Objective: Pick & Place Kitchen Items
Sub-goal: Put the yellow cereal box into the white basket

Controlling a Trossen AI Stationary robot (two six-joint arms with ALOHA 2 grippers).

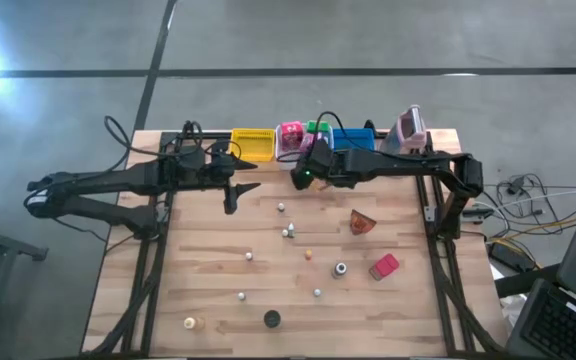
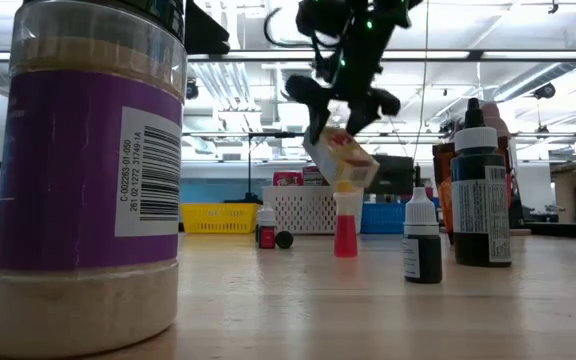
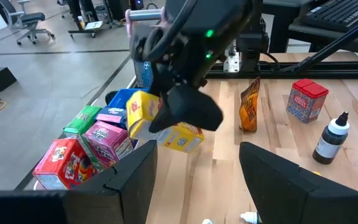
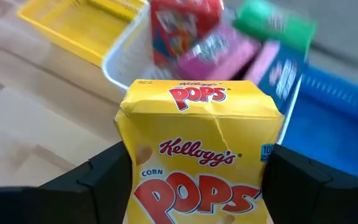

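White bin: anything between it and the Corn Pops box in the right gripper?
Nothing but air. In the right wrist view the yellow Corn Pops box, clamped by the right gripper, hangs beside the packet-filled white bin.

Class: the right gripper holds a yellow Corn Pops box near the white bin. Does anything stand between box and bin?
Nothing visible does. The right gripper holds the Corn Pops box in the air beside the white bin, which is already crowded with cereal boxes.

Crowded bin beyond the right fingers, bare counter under the left

Past the right fingers (image 4: 194,171), the white bin (image 4: 126,59) is heaped with cereal boxes (image 4: 219,40); small bottles (image 1: 288,232) dot the counter (image 1: 208,260) beyond the left fingers (image 1: 232,203), leaving gaps between them.
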